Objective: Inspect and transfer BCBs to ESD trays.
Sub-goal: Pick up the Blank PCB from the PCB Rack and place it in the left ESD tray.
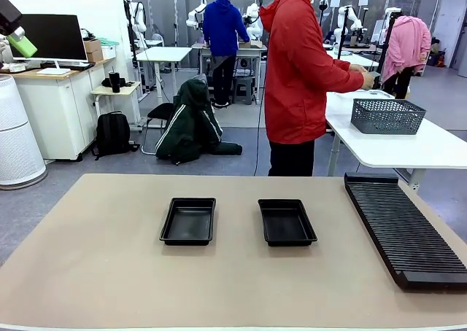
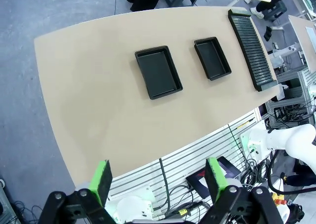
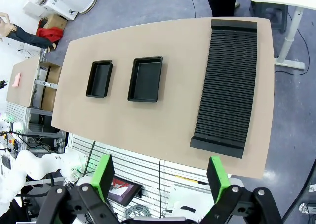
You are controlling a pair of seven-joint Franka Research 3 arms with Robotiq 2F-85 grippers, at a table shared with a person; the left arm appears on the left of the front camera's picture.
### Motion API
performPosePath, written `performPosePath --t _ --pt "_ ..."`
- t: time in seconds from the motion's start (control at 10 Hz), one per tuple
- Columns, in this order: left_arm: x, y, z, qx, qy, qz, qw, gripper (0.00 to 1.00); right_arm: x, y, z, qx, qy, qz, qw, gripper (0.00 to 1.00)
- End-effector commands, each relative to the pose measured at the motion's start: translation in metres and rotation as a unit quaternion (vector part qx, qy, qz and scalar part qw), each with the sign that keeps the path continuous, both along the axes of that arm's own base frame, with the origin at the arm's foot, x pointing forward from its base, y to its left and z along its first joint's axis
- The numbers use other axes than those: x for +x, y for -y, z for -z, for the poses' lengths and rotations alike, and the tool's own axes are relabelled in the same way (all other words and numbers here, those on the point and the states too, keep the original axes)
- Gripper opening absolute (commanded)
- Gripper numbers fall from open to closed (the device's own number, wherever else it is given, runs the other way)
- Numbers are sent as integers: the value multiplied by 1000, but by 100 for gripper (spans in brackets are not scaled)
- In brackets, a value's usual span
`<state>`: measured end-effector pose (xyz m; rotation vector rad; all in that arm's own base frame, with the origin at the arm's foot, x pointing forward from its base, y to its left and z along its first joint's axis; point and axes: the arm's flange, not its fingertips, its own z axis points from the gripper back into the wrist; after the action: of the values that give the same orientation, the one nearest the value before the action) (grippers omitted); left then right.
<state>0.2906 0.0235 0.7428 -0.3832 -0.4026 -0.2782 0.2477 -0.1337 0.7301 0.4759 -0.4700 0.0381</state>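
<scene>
Fingertips of the left gripper stand wide apart and empty at the bottom of the left wrist view, high over the near edge of the table, with the nearer ESD tray up-frame at centre and the second ESD tray to its upper right. The right gripper, equally wide and empty, has that second tray just left of centre in its own view and the ribbed rack to the right. Both trays lie bare-floored, long axes running toward the table's far edge, parallel to the rack, so each arm looks better placed for the tray on its own side.
</scene>
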Motion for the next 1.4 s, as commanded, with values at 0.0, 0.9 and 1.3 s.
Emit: performPosePath --t 0.0,0.9,1.3 --pt "0 -1 0 -1 0 0 1000 100 1 0 0 -1 0 -1 1000 100" --pt "0 -1 0 -1 0 0 1000 100 1 0 0 -1 0 -1 1000 100" --pt "0 -1 0 -1 0 0 1000 100 0 -2 -2 -7 -4 -10 1000 100"
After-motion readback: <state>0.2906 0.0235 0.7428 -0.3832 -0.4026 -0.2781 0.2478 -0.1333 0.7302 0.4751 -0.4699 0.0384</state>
